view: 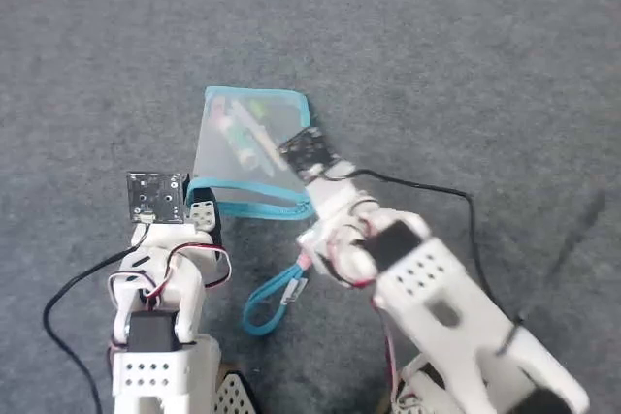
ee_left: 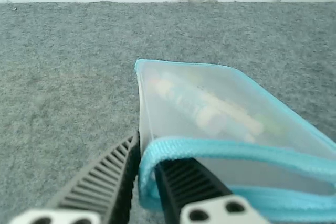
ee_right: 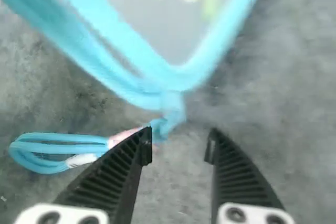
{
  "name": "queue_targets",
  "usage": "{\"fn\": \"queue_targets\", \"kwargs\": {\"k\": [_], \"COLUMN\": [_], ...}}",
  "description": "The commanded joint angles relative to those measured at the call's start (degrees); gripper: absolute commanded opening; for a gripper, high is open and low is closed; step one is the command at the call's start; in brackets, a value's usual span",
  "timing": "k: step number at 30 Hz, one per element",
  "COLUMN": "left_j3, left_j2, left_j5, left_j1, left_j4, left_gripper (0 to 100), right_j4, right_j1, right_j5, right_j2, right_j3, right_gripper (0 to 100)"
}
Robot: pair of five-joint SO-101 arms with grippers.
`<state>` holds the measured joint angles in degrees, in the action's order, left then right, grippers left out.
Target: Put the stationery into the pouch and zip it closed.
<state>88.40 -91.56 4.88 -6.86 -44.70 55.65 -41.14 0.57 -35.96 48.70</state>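
A translucent plastic pouch (view: 247, 157) with blue zip trim has its zipped edge held up off the grey felt-covered desk (view: 485, 94). The pale, coloured stationery (view: 247, 133) is already inside it. The left gripper (ee_left: 147, 156) has its fingers clamped on the trim at one corner of the pouch. The right gripper (ee_right: 178, 140) hovers at the opposite corner with its fingers apart, and the blue zip end lies just beside one fingertip. A blue looped wrist strap (view: 272, 298) trails from that corner between the two arms. A black cable (view: 427, 188) arcs over the right arm.
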Motion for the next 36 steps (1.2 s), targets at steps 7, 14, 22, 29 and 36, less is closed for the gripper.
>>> {"fn": "queue_targets", "kwargs": {"k": [7,14,22,29,36], "left_j3": [-1.4,0.2,2.5,2.6,-0.7], "left_j2": [-0.5,-0.9,-0.4,2.3,11.0], "left_j5": [1.0,0.3,-2.7,-3.0,-2.6], "left_j1": [0.5,0.7,7.0,5.8,4.7], "left_j4": [2.5,3.9,6.2,6.9,9.6], "left_gripper": [1,1,1,1,1], "right_j4": [-8.7,-2.9,14.8,13.4,15.3], "right_j1": [-2.4,4.7,-4.4,-20.8,-18.7], "right_j5": [-4.7,3.6,14.4,15.9,17.6], "right_j2": [12.1,4.4,0.0,1.6,0.8], "right_j3": [-5.5,-9.1,-27.3,-26.5,-24.0], "right_gripper": [17.7,0.1,0.6,0.6,7.1]}}
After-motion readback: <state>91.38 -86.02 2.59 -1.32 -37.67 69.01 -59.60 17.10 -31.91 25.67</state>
